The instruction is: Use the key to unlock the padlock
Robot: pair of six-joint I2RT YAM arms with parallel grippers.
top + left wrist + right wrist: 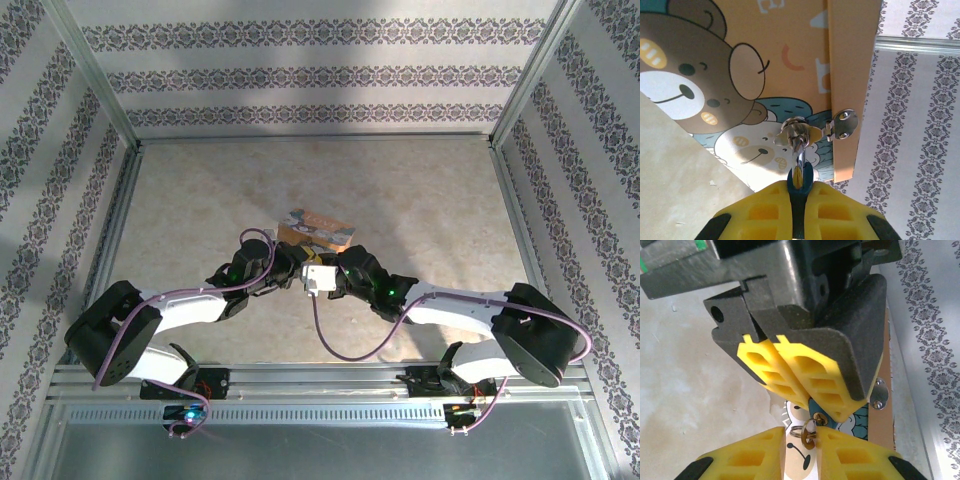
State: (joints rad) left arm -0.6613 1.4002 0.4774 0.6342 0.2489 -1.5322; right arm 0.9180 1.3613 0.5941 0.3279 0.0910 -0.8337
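Left jaws: pinching the key (799, 165) by its head.
Key: tip in the padlock (852, 60).
Right jaws: narrow gap around a ring (807, 436); grip unclear.

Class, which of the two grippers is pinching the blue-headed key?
The left gripper: it is shut on the key at the padlock, while the right gripper stands only partly open.

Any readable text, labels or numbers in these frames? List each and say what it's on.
Possibly "E": a white letter cut off by the frame's top edge, on the orange face of the box, left wrist view.
Other white letter pieces along the seam of that face: cropped, not readable.
Print on the box in the top view: too small to read.
No brand, number or sign is legible elsewhere.
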